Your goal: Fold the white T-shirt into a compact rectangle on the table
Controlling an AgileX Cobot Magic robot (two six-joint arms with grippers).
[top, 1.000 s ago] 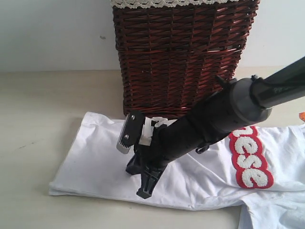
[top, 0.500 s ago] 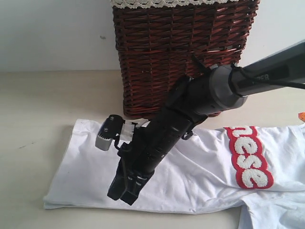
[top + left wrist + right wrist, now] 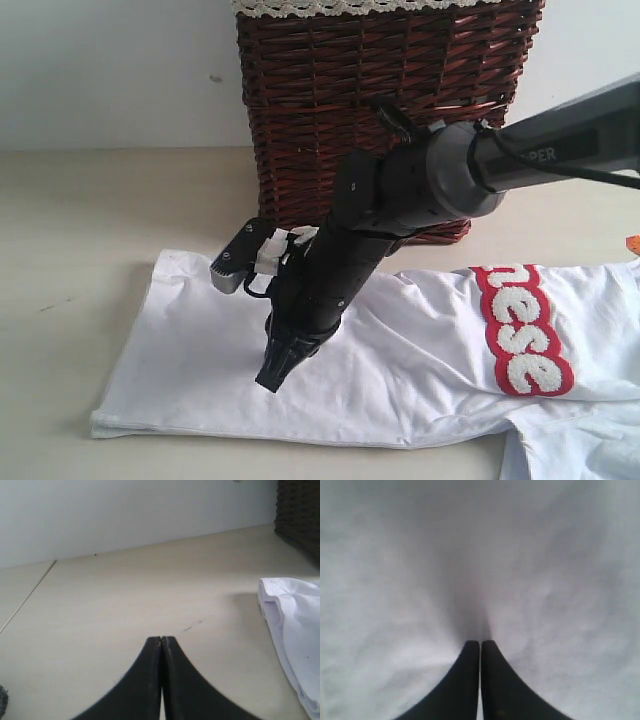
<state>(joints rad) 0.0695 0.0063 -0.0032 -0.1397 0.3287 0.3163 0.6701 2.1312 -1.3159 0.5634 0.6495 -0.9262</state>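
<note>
The step in hand is judged to be a smoothing of the fold; the closed tips are best kept low and drawn lightly along the cloth, so that the layers beneath are flattened, not dragged askew; the right tool (image 3: 272, 378) is seen with jaws together, tips down on the white T-shirt (image 3: 420, 370), away from its red lettering; whether cloth is pinched cannot be told; the shirt is laid lengthwise on the counter (image 3: 80, 250) before the wicker basket (image 3: 380, 100); the left tool (image 3: 161, 639), likewise closed, is held over bare counter, the shirt's edge near it.
</note>
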